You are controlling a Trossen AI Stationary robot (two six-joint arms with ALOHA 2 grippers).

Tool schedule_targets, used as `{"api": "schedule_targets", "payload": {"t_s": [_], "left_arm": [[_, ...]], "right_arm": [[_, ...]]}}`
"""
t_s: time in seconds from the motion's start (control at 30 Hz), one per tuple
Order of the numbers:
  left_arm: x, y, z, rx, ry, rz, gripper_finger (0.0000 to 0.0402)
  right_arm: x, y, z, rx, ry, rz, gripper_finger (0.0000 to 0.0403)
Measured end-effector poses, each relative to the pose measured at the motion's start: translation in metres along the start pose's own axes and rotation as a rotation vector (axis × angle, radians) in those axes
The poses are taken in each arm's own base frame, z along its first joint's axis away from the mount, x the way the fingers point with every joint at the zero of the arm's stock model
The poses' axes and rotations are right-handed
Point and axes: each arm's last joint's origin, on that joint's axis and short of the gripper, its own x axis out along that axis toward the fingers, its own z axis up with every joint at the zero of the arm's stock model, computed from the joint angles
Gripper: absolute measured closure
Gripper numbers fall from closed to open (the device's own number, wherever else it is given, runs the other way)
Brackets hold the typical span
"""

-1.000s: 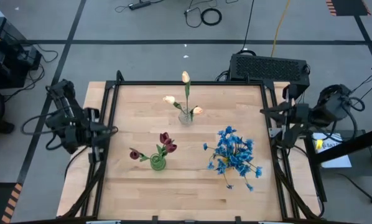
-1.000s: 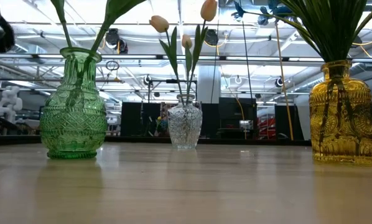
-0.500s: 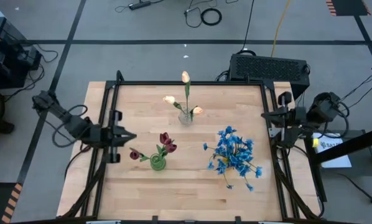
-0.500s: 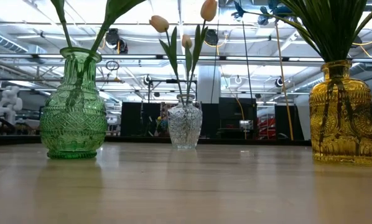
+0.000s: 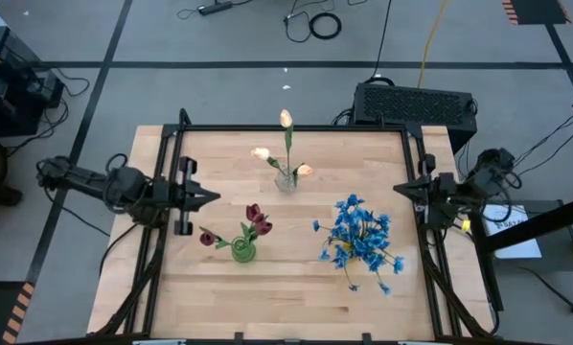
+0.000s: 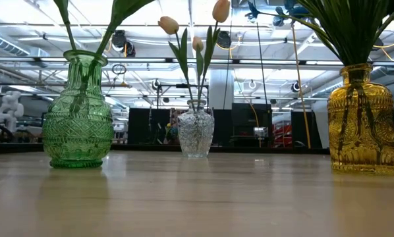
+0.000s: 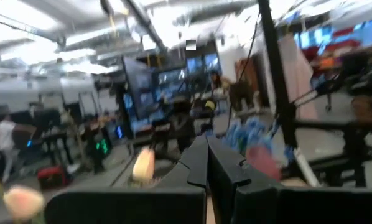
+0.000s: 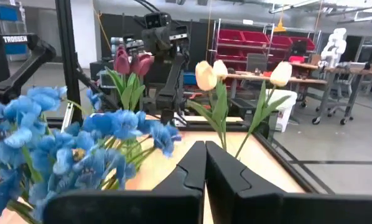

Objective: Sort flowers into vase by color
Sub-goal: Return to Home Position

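Note:
Three vases stand on the wooden table. A green vase holds dark red tulips. Farther back, a clear vase holds cream-peach tulips. Blue flowers stand with their stems in a yellow vase. My left gripper is shut and holds nothing. It sits at the table's left edge and points level toward the red tulips. My right gripper is shut and holds nothing. It sits at the right edge and points across the table.
A black metal frame runs around the table's edges. Behind the far right corner stands a black box. The board between the vases and the near edge is bare wood. Cables lie on the floor beyond the table.
My left arm has swung round, carrying its gripper from beside the frame out over the table's left edge toward the red tulips. My right arm has folded down, and its gripper has sunk and come slightly toward the near edge. The vases and flowers have stayed put.

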Motion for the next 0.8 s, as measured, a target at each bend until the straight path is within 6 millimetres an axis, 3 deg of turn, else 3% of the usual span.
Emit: {"api": "schedule_targets", "payload": {"t_s": [0.27, 0.43, 0.8], "left_arm": [[-0.003, 0.019, -0.01, -0.027, 0.056, -0.011, 0.04], [-0.006, 0.024, -0.027, -0.042, 0.105, 0.018, 0.04], [-0.019, 0.016, -0.075, -0.11, 0.183, -0.038, 0.04]], "right_arm": [[0.006, 0.007, -0.023, 0.062, -0.025, -0.002, 0.0403], [0.012, 0.013, -0.038, 0.09, -0.019, -0.004, 0.0403], [0.019, 0.022, -0.065, 0.096, 0.017, -0.011, 0.0403]]}}
